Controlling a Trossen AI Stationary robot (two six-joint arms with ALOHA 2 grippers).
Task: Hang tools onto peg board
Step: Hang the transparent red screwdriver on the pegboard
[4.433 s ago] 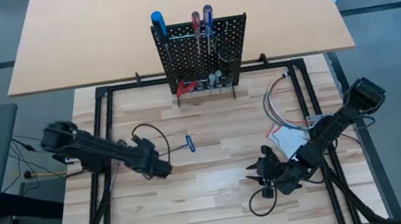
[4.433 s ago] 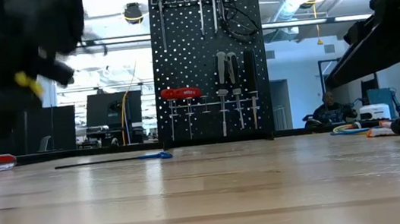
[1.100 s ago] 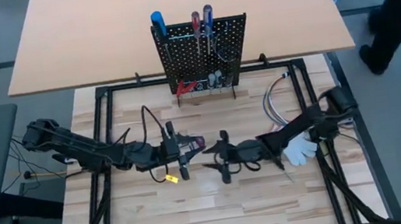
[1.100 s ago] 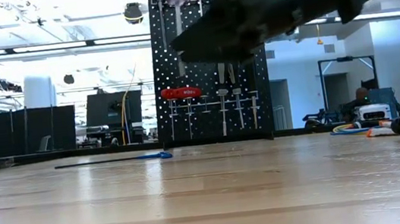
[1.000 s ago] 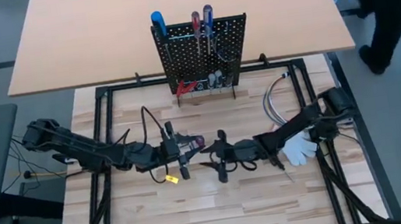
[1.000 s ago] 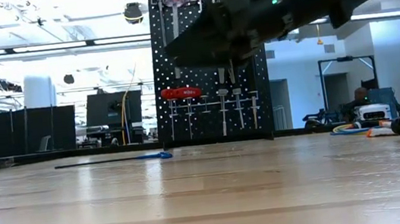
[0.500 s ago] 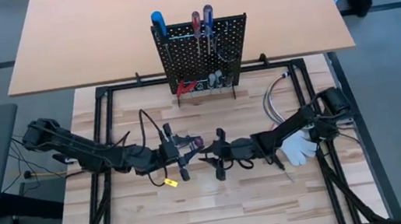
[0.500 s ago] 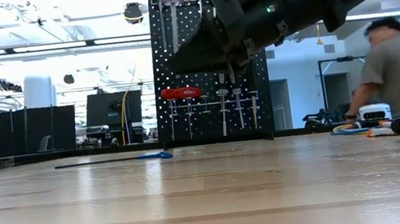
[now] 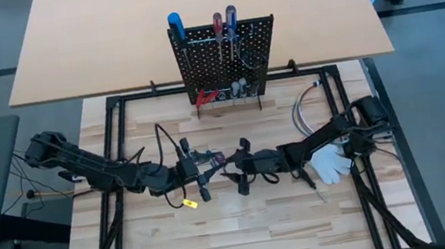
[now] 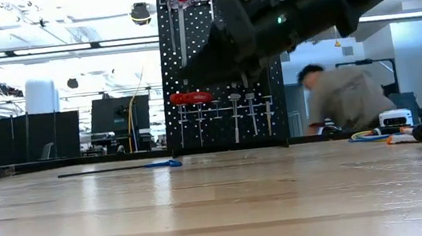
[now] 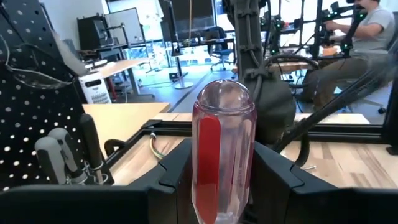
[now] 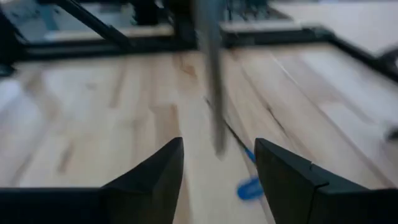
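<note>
Screwdriver [image 11: 222, 155] shaft — hidden (below pincer [image 11: 217, 171])

The high view looks straight down on the whole table [image 9: 245, 226]. The low view looks level across its top toward the peg board [image 10: 221, 68], which both share. Each wrist view sits close behind its own dark fingers, looking over the tabletop.

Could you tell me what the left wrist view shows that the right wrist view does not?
Only the left wrist view shows the clear red-striped screwdriver handle held in the left gripper jaws, the peg board and a seated person. Only the right wrist view shows the open right gripper, a blurred shaft between its jaws and a blue-ended tool lying below. Both show the wooden tabletop.
</note>
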